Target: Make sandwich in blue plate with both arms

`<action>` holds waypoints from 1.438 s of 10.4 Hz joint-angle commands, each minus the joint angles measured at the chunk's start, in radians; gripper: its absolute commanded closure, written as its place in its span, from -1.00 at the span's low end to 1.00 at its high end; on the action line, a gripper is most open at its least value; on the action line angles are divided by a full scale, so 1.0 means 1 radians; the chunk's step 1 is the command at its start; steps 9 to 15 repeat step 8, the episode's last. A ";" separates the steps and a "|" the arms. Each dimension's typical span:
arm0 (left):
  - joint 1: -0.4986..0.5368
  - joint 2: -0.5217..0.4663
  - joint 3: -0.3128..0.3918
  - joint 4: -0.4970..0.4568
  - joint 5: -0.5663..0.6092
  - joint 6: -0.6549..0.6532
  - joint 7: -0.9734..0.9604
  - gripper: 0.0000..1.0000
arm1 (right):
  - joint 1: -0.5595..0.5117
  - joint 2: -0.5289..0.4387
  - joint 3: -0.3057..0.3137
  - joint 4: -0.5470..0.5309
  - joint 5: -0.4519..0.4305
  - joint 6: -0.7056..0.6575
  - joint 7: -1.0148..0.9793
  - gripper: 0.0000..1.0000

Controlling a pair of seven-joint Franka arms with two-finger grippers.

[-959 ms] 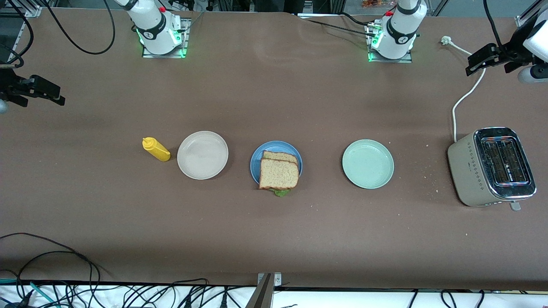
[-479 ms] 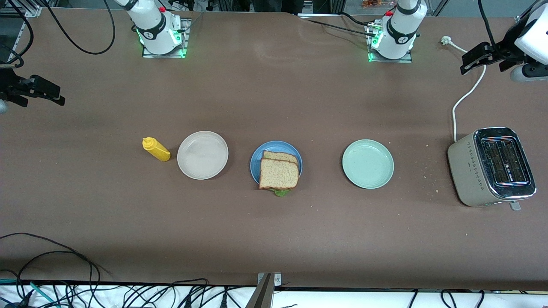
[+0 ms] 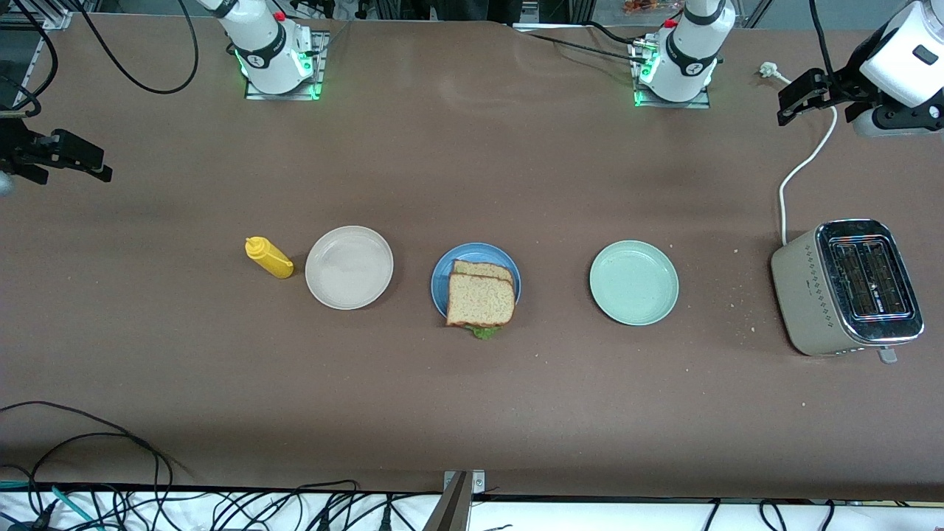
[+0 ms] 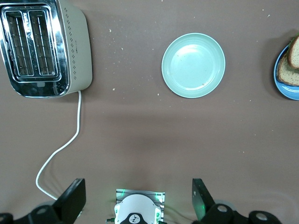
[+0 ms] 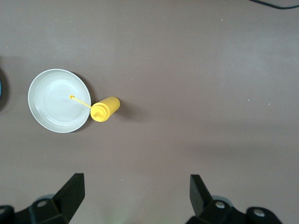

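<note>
Bread slices are sitting stacked as the sandwich (image 3: 480, 297) on the blue plate (image 3: 441, 282), near the middle of the table (image 3: 472, 413). The top slice is lying shifted toward the front camera, so it is overhanging the plate's rim on that side, and a bit of green lettuce (image 3: 484, 332) is poking out under its near edge. The pale green plate (image 3: 633, 282) is sitting beside the blue one toward the left arm's end of the table, apart from it, and the beige-white plate (image 3: 349, 267) is sitting on its other flank toward the right arm's end. The yellow squeeze bottle (image 3: 268, 257) is lying just beside the beige-white plate. The toaster (image 3: 847, 287) is standing at the left arm's end of the table, its white cord (image 3: 800, 166) trailing toward the bases' edge.

The left gripper (image 3: 800, 96) is hanging raised over the table's corner at that end, above the cord, with its jaws spread wide and holding nothing. The right gripper (image 3: 74, 156) is waiting over the table's edge at the right arm's end, its jaws likewise wide apart and empty.
</note>
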 commanded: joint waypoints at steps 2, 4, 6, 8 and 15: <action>-0.005 -0.005 -0.004 0.014 0.022 -0.036 -0.010 -1.00 | -0.001 -0.001 0.000 0.011 0.017 -0.012 0.009 -1.00; -0.005 -0.005 -0.025 0.014 0.025 -0.036 -0.010 -1.00 | -0.001 -0.001 0.001 0.011 0.017 -0.010 0.004 -1.00; -0.005 -0.005 -0.038 0.015 0.032 -0.036 -0.009 -1.00 | -0.001 0.002 0.001 0.014 0.016 -0.009 0.000 -1.00; -0.001 -0.004 -0.033 0.015 0.033 -0.032 -0.007 -1.00 | -0.003 0.010 0.000 0.018 0.017 -0.004 0.001 -1.00; -0.001 -0.004 -0.033 0.015 0.033 -0.032 -0.007 -1.00 | -0.003 0.010 0.000 0.018 0.017 -0.004 0.001 -1.00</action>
